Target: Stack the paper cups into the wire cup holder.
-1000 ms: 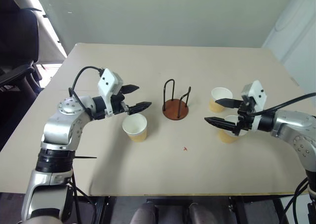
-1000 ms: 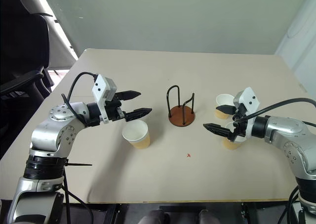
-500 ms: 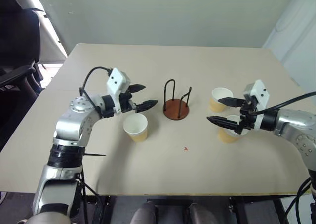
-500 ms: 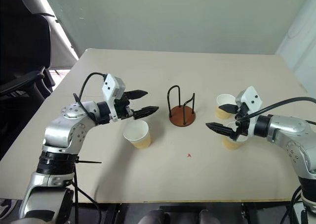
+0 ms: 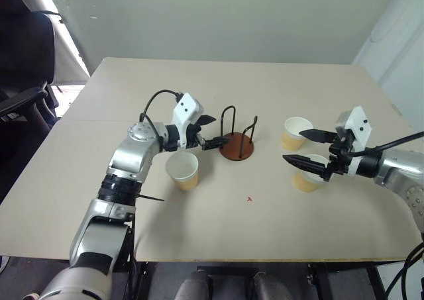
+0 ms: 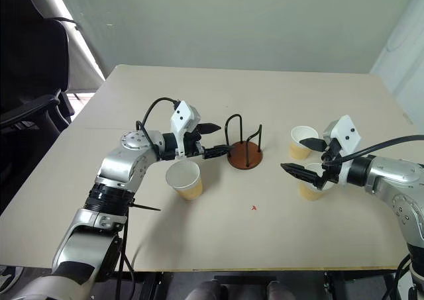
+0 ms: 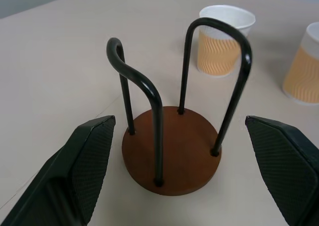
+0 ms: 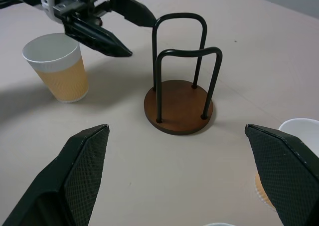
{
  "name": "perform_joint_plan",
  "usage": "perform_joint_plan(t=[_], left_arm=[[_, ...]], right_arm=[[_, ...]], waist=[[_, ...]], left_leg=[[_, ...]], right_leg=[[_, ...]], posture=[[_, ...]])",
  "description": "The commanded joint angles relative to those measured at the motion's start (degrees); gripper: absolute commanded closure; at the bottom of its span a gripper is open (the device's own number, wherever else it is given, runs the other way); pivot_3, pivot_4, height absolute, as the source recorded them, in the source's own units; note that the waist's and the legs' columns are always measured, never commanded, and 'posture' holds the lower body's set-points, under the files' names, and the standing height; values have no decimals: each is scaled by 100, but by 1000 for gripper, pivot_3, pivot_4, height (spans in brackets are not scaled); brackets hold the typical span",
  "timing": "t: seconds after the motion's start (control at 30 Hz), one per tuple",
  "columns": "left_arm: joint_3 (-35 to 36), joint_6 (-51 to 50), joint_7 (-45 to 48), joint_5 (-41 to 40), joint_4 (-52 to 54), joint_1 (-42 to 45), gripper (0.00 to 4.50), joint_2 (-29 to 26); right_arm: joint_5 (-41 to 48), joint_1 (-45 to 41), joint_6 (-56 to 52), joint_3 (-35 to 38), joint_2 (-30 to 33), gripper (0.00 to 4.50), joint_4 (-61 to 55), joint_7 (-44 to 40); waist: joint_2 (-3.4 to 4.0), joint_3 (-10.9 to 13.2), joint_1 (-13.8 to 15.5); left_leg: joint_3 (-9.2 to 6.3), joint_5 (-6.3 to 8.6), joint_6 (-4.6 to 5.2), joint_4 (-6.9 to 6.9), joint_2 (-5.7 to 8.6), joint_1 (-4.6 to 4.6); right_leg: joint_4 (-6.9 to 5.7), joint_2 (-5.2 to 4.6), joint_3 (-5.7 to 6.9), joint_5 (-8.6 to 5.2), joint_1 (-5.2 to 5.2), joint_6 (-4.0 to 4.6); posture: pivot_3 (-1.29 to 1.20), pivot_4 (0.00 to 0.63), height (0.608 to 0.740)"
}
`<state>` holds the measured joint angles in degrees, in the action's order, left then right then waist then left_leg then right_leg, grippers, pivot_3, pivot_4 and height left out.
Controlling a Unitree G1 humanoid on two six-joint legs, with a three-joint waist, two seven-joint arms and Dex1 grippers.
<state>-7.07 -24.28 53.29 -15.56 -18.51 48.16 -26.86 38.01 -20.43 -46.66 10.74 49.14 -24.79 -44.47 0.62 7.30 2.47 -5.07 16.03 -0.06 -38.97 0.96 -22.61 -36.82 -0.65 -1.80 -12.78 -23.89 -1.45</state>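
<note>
Beige tabletop (image 5: 265,88) carries a brown-based black wire cup holder (image 5: 236,146) and three upright tan paper cups (image 5: 182,170). Left gripper (image 5: 211,132) and right gripper (image 5: 306,148) both open, empty.

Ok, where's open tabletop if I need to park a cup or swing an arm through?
Free: the far half of the table behind the wire cup holder, and the near strip around the small red mark. Crowded: left gripper beside the holder over one paper cup; right gripper over the two right cups.
</note>
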Motion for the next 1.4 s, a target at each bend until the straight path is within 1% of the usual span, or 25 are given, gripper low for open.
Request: perform_joint_plan(t=[0.03,0.33,0.5,0.93,1.03,1.1,1.37,1.4], left_arm=[[57,251,-2,101,-86,213,0,84],[117,500,-22,229,-431,292,0,256],[123,638,-161,306,-719,352,0,439],[95,827,-166,473,-1061,483,0,708],[107,807,-143,459,-1108,507,643,762],[113,796,-156,469,-1206,533,1317,797],[116,893,-214,506,-1496,572,4395,867],[124,889,-210,493,-1487,576,4453,876]], right_arm=[[68,1,21,280,96,25,-145,32],[40,-17,55,276,102,25,-84,45],[44,-21,52,288,112,25,-77,46],[60,22,19,345,123,25,-122,115],[56,26,13,356,111,0,-129,132],[57,29,6,363,102,0,-138,150],[73,49,5,378,88,0,-156,211],[75,57,7,387,92,0,-154,212]], waist=[[0,0,3],[0,0,4],[0,0,5],[0,0,13],[0,0,13],[0,0,13],[0,0,16],[0,0,18]], left_leg=[[0,0,0,-1,0,-1],[0,-1,5,-4,1,-4],[0,-2,7,-7,1,-7],[0,-2,10,-9,2,-11],[0,-3,11,-10,2,-12],[0,-3,11,-10,2,-12],[0,-3,12,-11,3,-13],[0,-3,12,-12,3,-14]], right_leg=[[0,0,0,0,0,-1],[1,0,0,0,0,-6],[2,0,0,1,0,-9],[3,0,0,1,0,-13],[3,0,0,2,0,-14],[3,0,0,2,-1,-14],[2,0,-1,2,-1,-15],[3,0,0,2,-1,-16]], posture=[[0,150,740],[0,150,740],[0,150,740],[0,150,740],[0,150,740],[0,150,740],[0,150,740],[0,150,740]])
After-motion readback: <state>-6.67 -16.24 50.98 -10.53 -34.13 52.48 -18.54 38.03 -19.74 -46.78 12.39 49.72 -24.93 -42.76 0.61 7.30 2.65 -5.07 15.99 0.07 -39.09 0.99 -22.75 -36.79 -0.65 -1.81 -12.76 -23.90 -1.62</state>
